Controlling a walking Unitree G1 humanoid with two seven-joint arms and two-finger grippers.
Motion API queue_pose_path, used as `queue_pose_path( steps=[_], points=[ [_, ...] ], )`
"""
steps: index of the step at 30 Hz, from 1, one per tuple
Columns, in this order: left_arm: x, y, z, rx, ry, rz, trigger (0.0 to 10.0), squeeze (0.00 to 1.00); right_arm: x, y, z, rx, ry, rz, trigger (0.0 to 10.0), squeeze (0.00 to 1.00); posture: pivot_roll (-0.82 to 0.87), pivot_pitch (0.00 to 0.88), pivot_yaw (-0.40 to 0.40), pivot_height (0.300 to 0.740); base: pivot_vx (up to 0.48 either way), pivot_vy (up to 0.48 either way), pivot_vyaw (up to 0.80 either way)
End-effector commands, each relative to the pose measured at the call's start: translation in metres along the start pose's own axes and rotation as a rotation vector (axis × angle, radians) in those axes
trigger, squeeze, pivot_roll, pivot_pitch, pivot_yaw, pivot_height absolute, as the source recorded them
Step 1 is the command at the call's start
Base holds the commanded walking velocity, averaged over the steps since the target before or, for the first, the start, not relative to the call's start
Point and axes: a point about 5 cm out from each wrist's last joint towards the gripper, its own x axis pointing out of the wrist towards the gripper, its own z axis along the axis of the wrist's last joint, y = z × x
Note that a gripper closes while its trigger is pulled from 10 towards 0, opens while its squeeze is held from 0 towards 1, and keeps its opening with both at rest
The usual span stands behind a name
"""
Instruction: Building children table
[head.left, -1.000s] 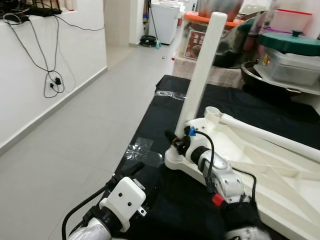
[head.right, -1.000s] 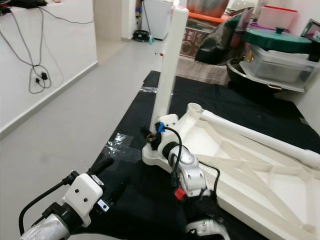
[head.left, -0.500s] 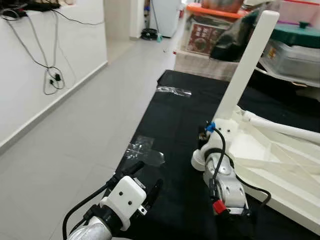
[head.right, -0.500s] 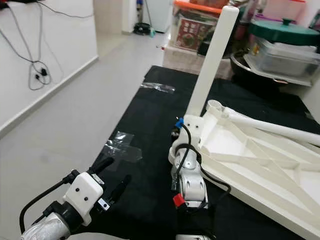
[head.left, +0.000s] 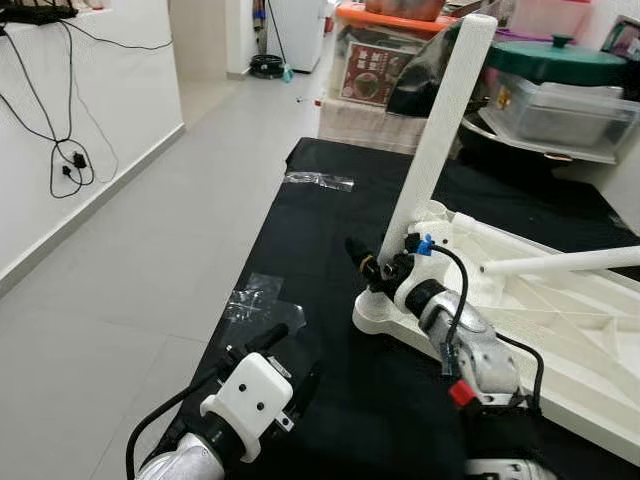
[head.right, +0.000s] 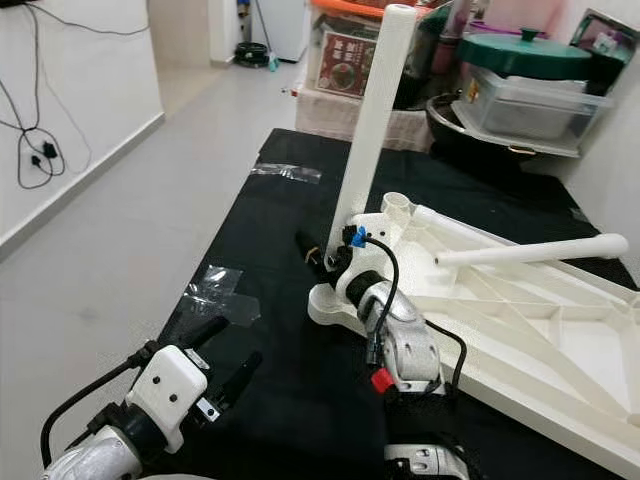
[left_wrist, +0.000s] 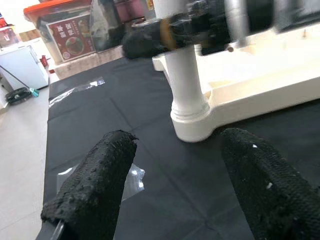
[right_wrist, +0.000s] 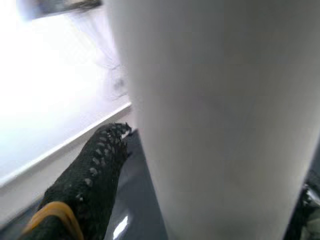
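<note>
A white children's table (head.left: 560, 340) lies upside down on a black mat (head.left: 320, 230). One white leg (head.left: 440, 130) stands upright in its near corner socket. My right gripper (head.left: 372, 266) is shut around the base of that leg, and in the right wrist view the leg (right_wrist: 210, 100) sits against one black finger (right_wrist: 95, 170). A second white leg (head.right: 530, 250) lies across the underside, pointing right. My left gripper (head.left: 290, 360) hovers low at the mat's near left edge, open and holding nothing. Its two fingers (left_wrist: 95, 185) face the corner socket (left_wrist: 190, 120).
Pieces of clear tape (head.left: 262, 298) lie on the mat. Storage boxes (head.left: 385, 60) and a green-lidded container (head.left: 560, 95) crowd the back right. Grey tile floor (head.left: 130, 270) runs along the left, up to a white wall with hanging cables (head.left: 65, 165).
The head view has shifted and the table corner has moved. My right gripper keeps its hold on the upright leg, which stands less tilted than half a second ago. The second leg lies more level.
</note>
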Motion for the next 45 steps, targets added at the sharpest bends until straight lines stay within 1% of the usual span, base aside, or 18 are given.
queue_pose_path(
  steps=[1,4,7,8,10,11,13,17,21,24,25,26,28,31,35,41,42,45],
  points=[
    [0.000,-0.001,-0.002,0.003,0.008,-0.005,10.0,0.00,-0.002,0.020,-0.015,0.062,0.101,0.327,10.0,0.00,0.13,0.009,-0.144,0.740,0.000,0.000,0.00],
    [0.000,0.000,-0.002,0.008,0.008,-0.001,10.0,0.00,-0.020,0.028,-0.019,0.058,0.192,0.622,10.0,0.00,0.13,0.009,-0.143,0.740,0.000,0.000,0.00],
    [0.000,0.000,-0.002,0.010,0.008,-0.001,10.0,0.00,-0.021,0.029,-0.020,0.052,0.203,0.652,10.0,0.00,0.13,0.009,-0.143,0.740,0.000,0.000,0.00],
    [0.000,0.001,-0.002,0.011,0.008,-0.001,10.0,0.00,-0.021,0.029,-0.021,0.051,0.210,0.671,7.2,0.00,0.13,0.009,-0.143,0.740,0.000,0.000,0.00],
    [0.000,0.001,-0.002,0.012,0.008,-0.001,10.0,0.00,-0.016,0.028,-0.024,0.017,0.221,0.653,7.2,0.00,0.13,0.009,-0.142,0.740,0.000,0.000,0.00],
    [0.000,0.001,-0.002,0.011,0.008,0.001,10.0,0.00,-0.008,0.024,-0.027,-0.019,0.229,0.583,0.0,0.00,0.13,0.009,-0.142,0.740,0.000,0.000,0.00],
    [0.000,0.001,-0.002,0.012,0.008,0.003,10.0,0.00,0.006,0.016,-0.032,-0.087,0.229,0.429,0.0,0.00,0.13,0.012,-0.143,0.740,0.000,0.000,0.00],
    [0.000,0.002,-0.003,0.012,0.010,0.006,10.0,0.00,0.016,0.003,-0.030,-0.095,0.154,0.204,0.0,0.00,0.13,0.010,-0.144,0.740,0.000,0.000,0.00],
    [0.000,0.002,-0.003,0.012,0.010,0.007,10.0,0.00,0.016,0.001,-0.028,-0.087,0.144,0.188,0.0,0.00,0.13,0.010,-0.144,0.740,0.000,0.000,0.00],
    [0.000,0.001,-0.004,0.014,0.012,0.003,10.0,0.00,0.013,-0.012,-0.022,-0.062,0.057,-0.129,0.0,0.00,0.13,0.010,-0.140,0.740,0.000,0.000,0.00],
    [0.000,0.001,-0.004,0.014,0.012,0.003,10.0,0.00,0.013,-0.012,-0.022,-0.062,0.057,-0.129,0.0,0.00,0.13,0.010,-0.140,0.740,0.000,0.000,0.00],
    [0.000,0.001,-0.004,0.015,0.013,0.002,10.0,0.00,0.010,-0.018,-0.019,-0.044,0.023,-0.292,0.0,0.00,0.13,0.010,-0.143,0.740,0.000,0.000,0.00],
    [0.000,0.001,-0.004,0.015,0.013,0.002,10.0,0.00,0.010,-0.018,-0.019,-0.044,0.023,-0.292,0.0,0.00,0.13,0.010,-0.143,0.740,0.000,0.000,0.00],
    [-0.001,0.001,-0.004,0.015,0.014,0.000,10.0,0.00,-0.019,-0.036,-0.017,0.068,-0.030,-0.921,0.0,0.00,0.13,0.009,-0.142,0.740,0.000,0.000,0.00],
    [0.000,0.001,-0.004,0.017,0.014,-0.003,10.0,0.00,-0.023,-0.023,-0.021,0.115,-0.023,-1.051,0.0,0.00,0.13,0.010,-0.140,0.740,0.000,0.000,0.00],
    [-0.001,0.001,-0.004,0.019,0.015,-0.003,10.0,0.00,-0.010,-0.002,-0.022,0.152,-0.023,-1.030,0.0,0.00,0.13,0.012,-0.139,0.740,0.000,0.000,0.00],
    [-0.001,0.001,-0.005,0.017,0.017,0.000,10.0,0.00,0.004,0.009,-0.018,0.186,-0.057,-0.933,10.0,0.00,0.13,0.011,-0.142,0.740,0.000,0.000,0.00],
    [-0.001,0.002,-0.005,0.016,0.019,0.002,10.0,0.00,0.012,0.016,-0.013,0.187,-0.083,-0.874,10.0,0.00,0.13,0.011,-0.142,0.740,0.000,0.000,0.00]
  ],
)
